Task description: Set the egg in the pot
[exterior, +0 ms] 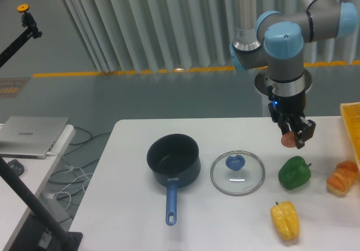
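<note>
- A gray curtain (140, 26) hangs behind the white surface (135, 228).
- The gray floor (56, 96) has a yellow line (129, 71).
- A laptop (31, 133) sits left of the surface.

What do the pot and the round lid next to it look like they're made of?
The pot: probably enamelled or coated metal, with a smooth dark navy body, black inside, and a lighter blue handle that may be plastic. The lid: apparently clear glass, since the table shows through it, with a thin metallic-looking rim and a blue knob.

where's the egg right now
The egg is held between the gripper's fingers, above the table at the right of the camera view, just above the green pepper and well right of the pot.
</note>
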